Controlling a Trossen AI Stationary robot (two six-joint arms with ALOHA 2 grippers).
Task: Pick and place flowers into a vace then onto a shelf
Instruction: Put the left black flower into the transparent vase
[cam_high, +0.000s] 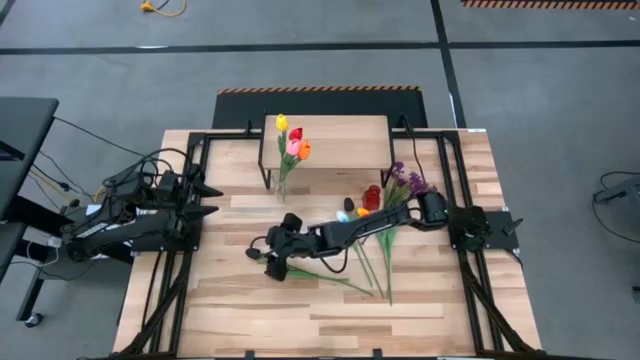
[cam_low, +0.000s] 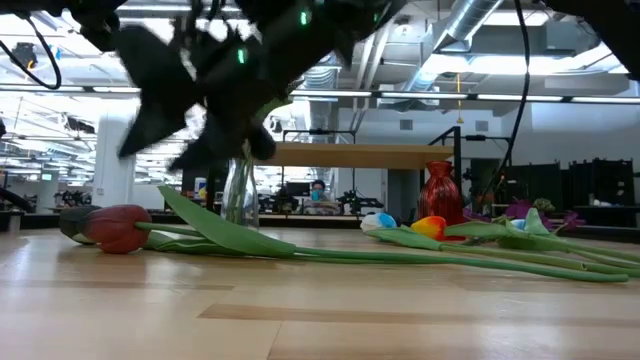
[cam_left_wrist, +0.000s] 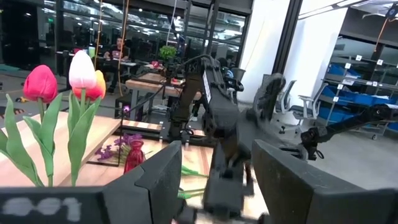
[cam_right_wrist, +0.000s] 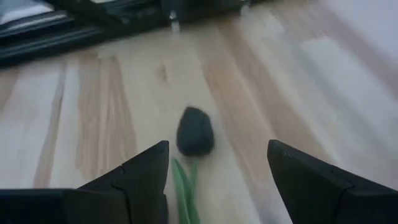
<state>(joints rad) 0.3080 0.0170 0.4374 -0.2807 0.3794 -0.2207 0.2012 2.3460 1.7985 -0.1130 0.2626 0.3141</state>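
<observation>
While the right gripper (cam_right_wrist: 214, 180) reaches out over the middle of the table with its fingers spread wide and nothing between them, the dark-headed tulip (cam_right_wrist: 195, 130) lies flat on the table (cam_high: 300, 320) just ahead of it, stem running back under the jaws. A good pick here probably means coming lower and closing on the green stem a little behind the head (the head itself looks soft and would likely crush or slip), with the fingers straddling the stem crosswise rather than along it. Apart from a dark red tulip beside the dark-headed one, the remaining loose flowers (cam_high: 385, 215) lie in a fan to the right of the gripper, near a small red vase (cam_high: 372, 197), so the descent should stay clear of their stems. Farther off, the clear vase (cam_high: 284, 186) already holds red, yellow, pink and orange tulips and stands on the table at the near left edge of the shelf (cam_high: 340, 140). The left gripper (cam_high: 210, 198) waits at the left side of the table, its jaws parted and holding nothing.
</observation>
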